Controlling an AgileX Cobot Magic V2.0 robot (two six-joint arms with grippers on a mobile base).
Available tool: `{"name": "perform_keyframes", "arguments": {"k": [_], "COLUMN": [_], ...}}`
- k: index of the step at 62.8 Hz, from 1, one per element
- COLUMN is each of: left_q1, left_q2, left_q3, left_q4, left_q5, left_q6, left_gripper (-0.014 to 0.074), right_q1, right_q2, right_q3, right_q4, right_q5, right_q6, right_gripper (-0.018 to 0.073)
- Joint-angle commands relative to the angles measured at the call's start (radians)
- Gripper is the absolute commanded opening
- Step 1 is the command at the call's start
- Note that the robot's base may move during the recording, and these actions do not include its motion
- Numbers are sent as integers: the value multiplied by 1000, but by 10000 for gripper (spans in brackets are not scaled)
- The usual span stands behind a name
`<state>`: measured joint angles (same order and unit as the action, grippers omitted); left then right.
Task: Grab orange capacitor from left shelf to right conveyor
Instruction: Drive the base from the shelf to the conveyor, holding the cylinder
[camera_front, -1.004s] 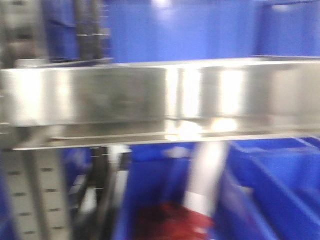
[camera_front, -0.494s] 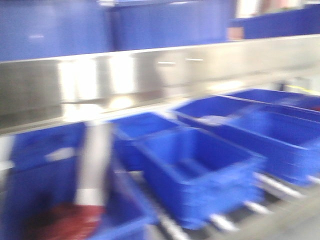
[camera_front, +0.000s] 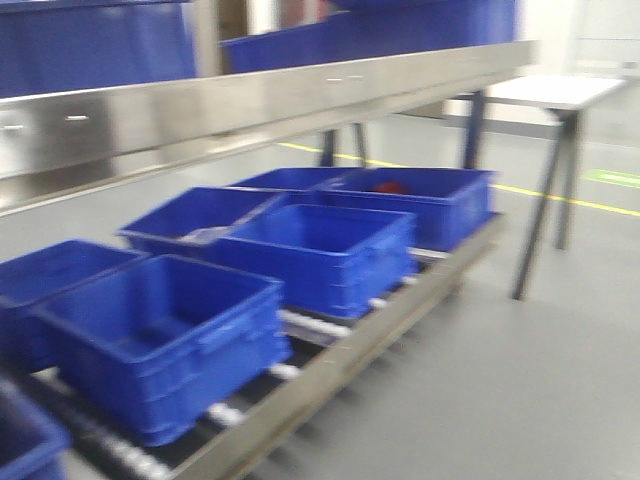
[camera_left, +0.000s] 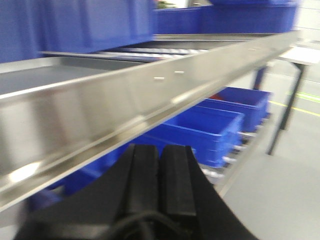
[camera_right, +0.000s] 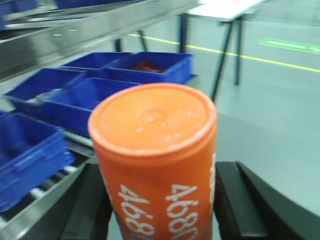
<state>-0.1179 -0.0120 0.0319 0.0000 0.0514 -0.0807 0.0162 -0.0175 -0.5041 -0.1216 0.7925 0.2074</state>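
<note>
Carry step, I'd say: orange capacitor (camera_right: 155, 150) sits clamped in the right gripper (camera_right: 162, 200), off the left shelf (camera_front: 250, 100), left gripper (camera_left: 160, 175) pressed together and empty; right conveyor not in view, so next needs turning right, then lowering onto the belt.

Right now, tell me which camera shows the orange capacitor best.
The right wrist view: the orange capacitor fills it, held in the right gripper, 4680 print readable. Front and left wrist views show none of it.
</note>
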Motion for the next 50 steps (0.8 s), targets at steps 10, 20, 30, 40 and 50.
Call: {"name": "perform_keyframes", "arguments": {"k": [10,20,30,40,50], "left_q1": [3,3,3,3,3], "left_q2": [-19,-19,-19,-19,-19], "left_q3": [-5,-5,-5,-5,-5], "left_q4": [0,0,0,0,0], "left_q5": [-89,-89,-89,-89,-89], "left_q6": [0,0,0,0,0], "left_gripper": [-105,-105,-105,-105,-105], "right_q1": [-2,-2,-2,-2,-2], "right_q2": [-10,-10,-10,-10,-10], "right_q3": [-27,-27,-27,-27,-27], "right_q4": [-12,-12,-12,-12,-12], "right_q5": [-80,-80,-80,-80,-80], "right_q6": [-6,-6,-6,-6,-6], "right_gripper": [182,182,182,182,182]}}
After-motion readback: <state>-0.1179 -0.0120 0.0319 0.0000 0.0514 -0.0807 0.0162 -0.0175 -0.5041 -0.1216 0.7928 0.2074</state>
